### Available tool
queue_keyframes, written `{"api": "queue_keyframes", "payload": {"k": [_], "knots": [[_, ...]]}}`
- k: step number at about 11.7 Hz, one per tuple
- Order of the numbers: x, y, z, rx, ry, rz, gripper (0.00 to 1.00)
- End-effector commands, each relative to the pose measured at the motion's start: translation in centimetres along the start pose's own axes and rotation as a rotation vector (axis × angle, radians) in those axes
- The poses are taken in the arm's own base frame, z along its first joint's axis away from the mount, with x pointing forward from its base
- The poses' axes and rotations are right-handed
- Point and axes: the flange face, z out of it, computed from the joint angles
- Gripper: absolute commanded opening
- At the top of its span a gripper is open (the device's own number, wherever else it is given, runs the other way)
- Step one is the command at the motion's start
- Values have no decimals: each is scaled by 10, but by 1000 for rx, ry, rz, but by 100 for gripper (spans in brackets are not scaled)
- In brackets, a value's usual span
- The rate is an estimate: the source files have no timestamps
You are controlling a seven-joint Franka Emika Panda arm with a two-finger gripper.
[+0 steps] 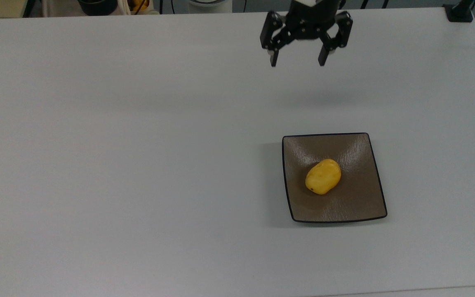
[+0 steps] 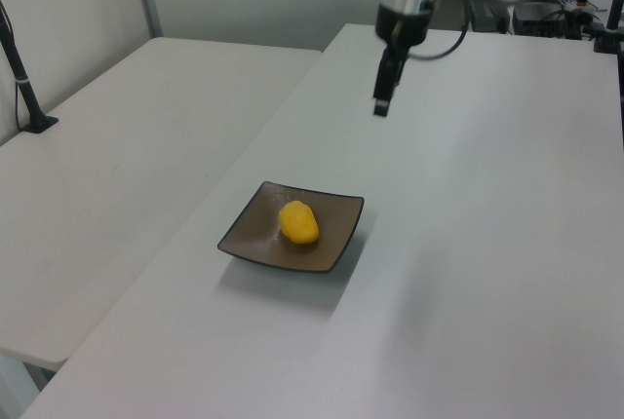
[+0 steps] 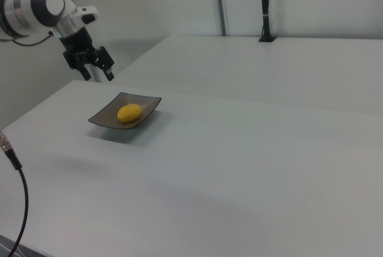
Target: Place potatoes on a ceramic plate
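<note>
The small yellow potato point(image 1: 323, 176) point(image 2: 298, 223) point(image 3: 129, 113) lies near the middle of the square brown ceramic plate point(image 1: 357, 202) point(image 2: 249, 235) point(image 3: 105, 117), free of any grip. My gripper point(image 1: 297, 63) point(image 2: 380, 107) point(image 3: 99, 77) hangs open and empty high above the white table, well away from the plate toward the top view's upper edge. Its two black fingers are spread wide and point downward.
The white table point(image 1: 138, 144) stretches wide to the top view's left of the plate. A black post base point(image 1: 460, 12) stands at the far right corner. Dark containers point(image 1: 97, 6) sit beyond the far edge. A black cable point(image 3: 15, 167) hangs in the right view's lower left.
</note>
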Motion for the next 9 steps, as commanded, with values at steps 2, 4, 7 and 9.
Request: {"api": "queue_keyframes", "payload": {"k": [2, 4, 7, 9], "knots": [[-54, 63, -68, 59, -143, 146, 100], [-72, 93, -81, 44, -185, 193, 100], [-83, 119, -71, 60, -209, 230, 100], [-87, 133, -75, 87, -137, 214, 100]]}}
